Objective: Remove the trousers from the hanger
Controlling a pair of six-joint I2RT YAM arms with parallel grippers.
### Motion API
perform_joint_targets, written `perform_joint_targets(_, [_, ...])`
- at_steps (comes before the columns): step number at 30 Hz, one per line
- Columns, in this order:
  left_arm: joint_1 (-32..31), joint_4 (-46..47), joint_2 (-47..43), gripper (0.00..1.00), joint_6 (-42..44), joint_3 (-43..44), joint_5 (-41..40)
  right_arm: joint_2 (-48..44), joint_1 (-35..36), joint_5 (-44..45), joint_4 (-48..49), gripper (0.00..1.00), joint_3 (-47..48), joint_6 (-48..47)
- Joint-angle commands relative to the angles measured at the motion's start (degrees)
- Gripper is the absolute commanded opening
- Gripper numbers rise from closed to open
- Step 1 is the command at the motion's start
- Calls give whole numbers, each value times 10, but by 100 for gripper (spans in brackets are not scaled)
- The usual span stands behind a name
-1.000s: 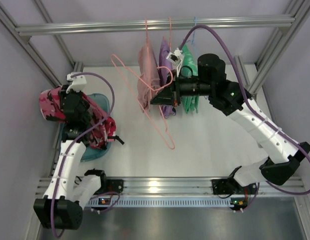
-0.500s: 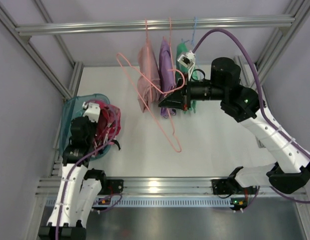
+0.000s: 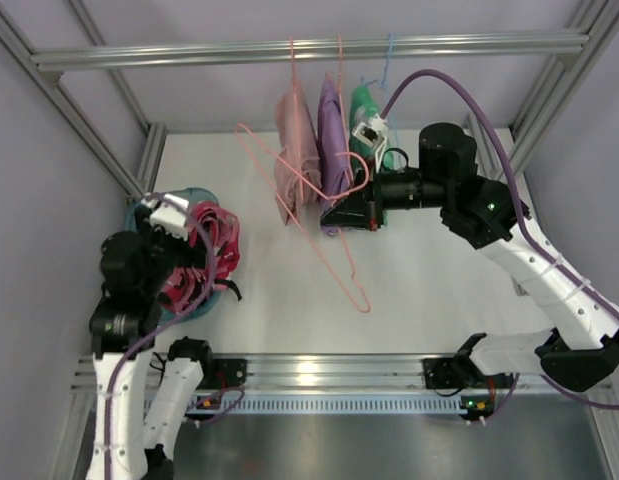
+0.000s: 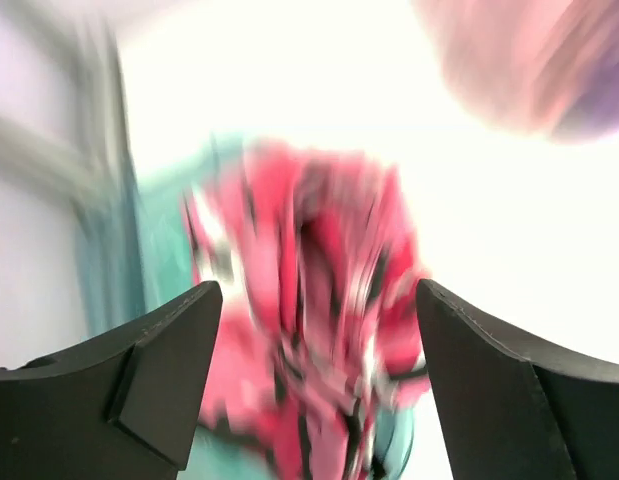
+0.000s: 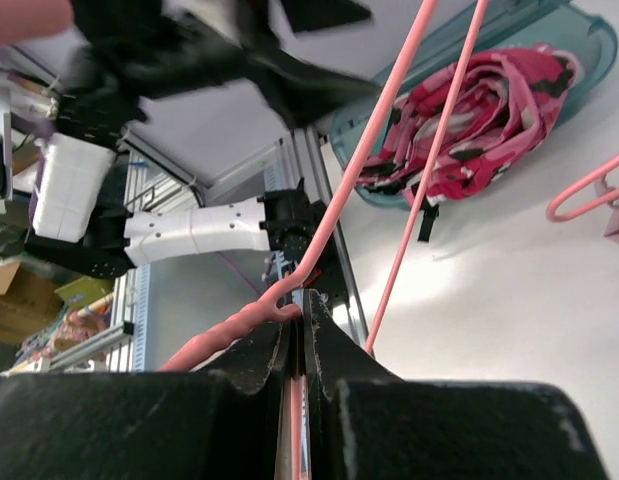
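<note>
And the left gripper (image 4: 319, 300) has let go over the teal tub (image 3: 189, 192), fingers wide apart with nothing between them. The trousers (image 3: 204, 255) lie heaped in the tub. The hanger (image 3: 329, 250) hangs bare, well right of the tub, pinched tight in the right gripper (image 5: 299, 335). The removal looks done.

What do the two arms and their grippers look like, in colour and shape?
The left arm and right arm have white links and round black joints. A purple cable runs along each. The left gripper and right gripper have black, wedge-shaped fingers; a small white block sits at each wrist.
</note>
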Motion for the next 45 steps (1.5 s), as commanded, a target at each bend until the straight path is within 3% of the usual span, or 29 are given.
perform_joint_targets(1, [1, 7, -44, 85, -32, 116, 173, -4, -5, -27, -30, 0, -5, -26])
perform_joint_targets(3, [1, 7, -41, 84, -23, 159, 209, 3, -5, -38, -48, 0, -3, -28])
perform_joint_targets(5, [1, 7, -23, 84, 15, 177, 297, 16, -4, -58, -57, 0, -2, -31])
perform_joint_targets(9, [1, -46, 53, 82, 56, 277, 386, 33, 7, -86, -66, 0, 12, -34])
perform_joint_targets(15, [1, -45, 122, 82, 106, 349, 503, 70, 25, -94, -88, 0, 36, -52])
perform_joint_targets(22, [1, -45, 154, 81, 172, 364, 531, 94, 48, -96, -86, 0, 43, -47])
perform_joint_targets(32, [-2, -45, 186, 80, 114, 353, 625, 138, 57, -111, -110, 0, 79, -60])
perform_joint_targets(35, [-11, -45, 170, 79, 118, 315, 613, 143, 59, -119, -105, 0, 76, -51])
perform_joint_targets(45, [-104, -96, 76, 77, 273, 186, 444, 192, 95, -130, -146, 0, 107, -80])
